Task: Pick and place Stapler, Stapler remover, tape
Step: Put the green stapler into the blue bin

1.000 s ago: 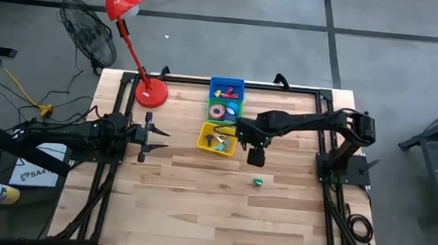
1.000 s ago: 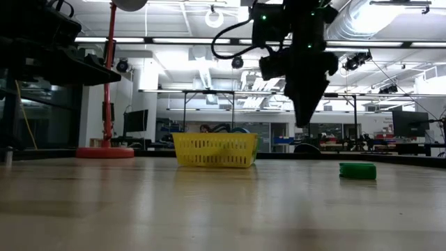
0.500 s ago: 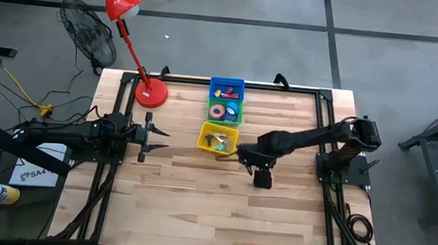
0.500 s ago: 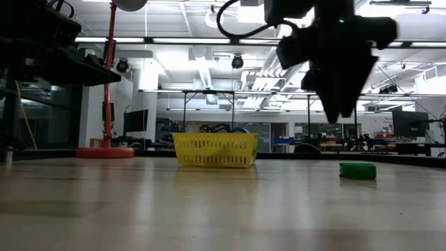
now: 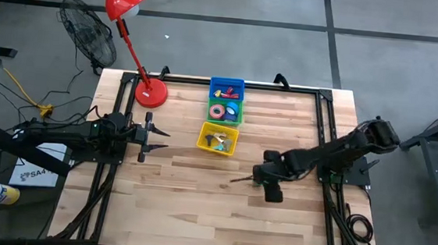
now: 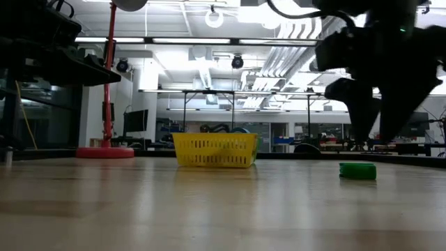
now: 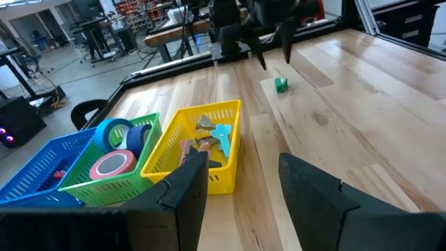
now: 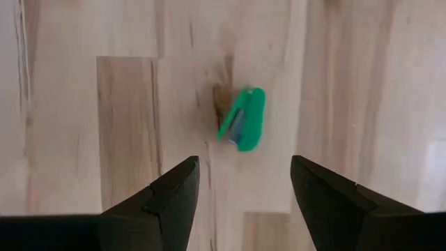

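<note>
The wooden worktop (image 5: 197, 207) fills the middle of the high view, with a red desk lamp (image 5: 132, 37) standing on its round base at the far left corner.

The right arm (image 5: 334, 151) stretches in from the right edge, bent low over the boards. The left arm (image 5: 69, 136) lies along the left edge, waiting, well apart from the baskets.

3 small baskets sit in a row at the far middle of the worktop: a blue basket (image 5: 226, 85) farthest back, a green basket (image 5: 224, 111) touching it, and a yellow basket (image 5: 218, 139) nearest. The green one holds tape (image 7: 111, 164) rolls, a pink ring and a blue ring among them. The yellow one holds small mixed pieces too small to name.

The right gripper (image 8: 240, 183) hangs directly above a small green stapler (image 8: 243, 118), its jaws spread wide to either side and not touching it. The stapler lies alone on bare wood, right of the yellow basket and clear of all 3.

The left gripper (image 7: 240, 178) has its jaws spread too, holding nothing, pointed toward the baskets.
</note>
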